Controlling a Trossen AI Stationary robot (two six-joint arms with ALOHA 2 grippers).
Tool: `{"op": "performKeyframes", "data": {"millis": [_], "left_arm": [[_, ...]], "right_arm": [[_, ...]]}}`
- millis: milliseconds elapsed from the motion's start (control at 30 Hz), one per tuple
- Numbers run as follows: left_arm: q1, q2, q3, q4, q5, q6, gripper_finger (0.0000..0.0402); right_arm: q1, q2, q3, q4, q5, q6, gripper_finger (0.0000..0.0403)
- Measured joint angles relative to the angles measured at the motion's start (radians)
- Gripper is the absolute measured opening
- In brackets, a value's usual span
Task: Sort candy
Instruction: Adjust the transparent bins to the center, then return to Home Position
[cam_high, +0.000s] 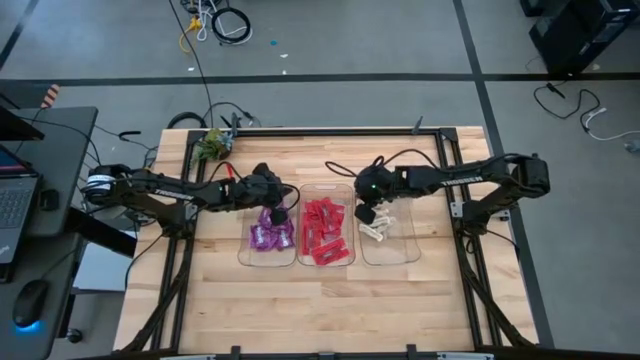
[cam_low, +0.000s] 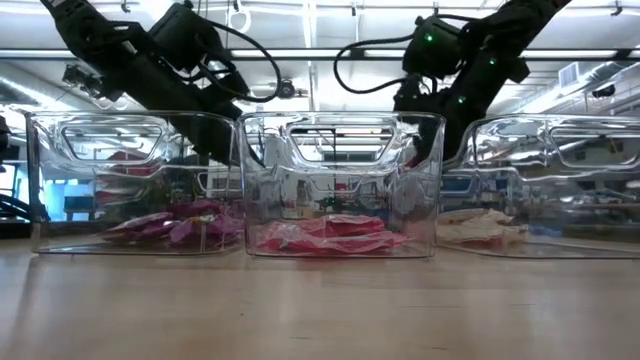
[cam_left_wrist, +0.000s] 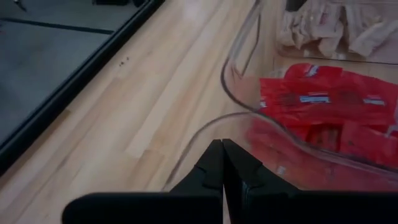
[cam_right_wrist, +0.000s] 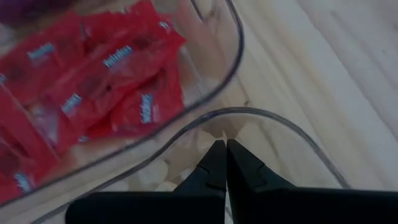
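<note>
Looking straight down from the high view, three clear bins (cam_high: 326, 190) stand side by side on the wooden table (cam_high: 320, 310): purple candy (cam_high: 270, 235) in the left one, red candy (cam_high: 325, 235) in the middle one, cream candy (cam_high: 376, 227) in the right one. The left pincer (cam_high: 281, 213) hangs over the purple bin, the right pincer (cam_high: 366, 212) over the cream bin. Across the low view, the sorted heaps lie on the bin floors, purple (cam_low: 170, 227), red (cam_low: 325, 235) and cream (cam_low: 475, 227), with both arms coming down behind the bins. From the left wrist view, the left pincer (cam_left_wrist: 222, 149) is closed and empty above a bin rim, red packets (cam_left_wrist: 329, 106) beyond. From the right wrist view, the right pincer (cam_right_wrist: 222, 149) is likewise closed and empty, red packets (cam_right_wrist: 93, 87) in the neighbouring bin.
</note>
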Motion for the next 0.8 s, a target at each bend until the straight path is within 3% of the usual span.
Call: {"op": "performKeyframes", "data": {"millis": [200, 400, 600, 800], "left_arm": [[0.023, 0.0, 0.0, -0.005, -0.01, 0.028, 0.0], [0.026, -0.068, 0.015, -0.065, -0.012, 0.064, 0.0], [0.023, -0.179, 0.046, -0.182, 0.007, 0.079, 0.0], [-0.005, -0.293, 0.045, -0.267, 0.107, 0.102, 0.0]], "right_arm": [[-0.024, 0.0, 0.004, 0.037, -0.029, -0.002, 0.0], [-0.03, -0.061, 0.08, -0.08, -0.015, -0.037, 0.0007], [0.037, -0.202, 0.148, -0.423, -0.004, 0.021, 0.0006], [0.197, -0.303, 0.15, -0.841, -0.034, 0.353, 0.0001]]}}
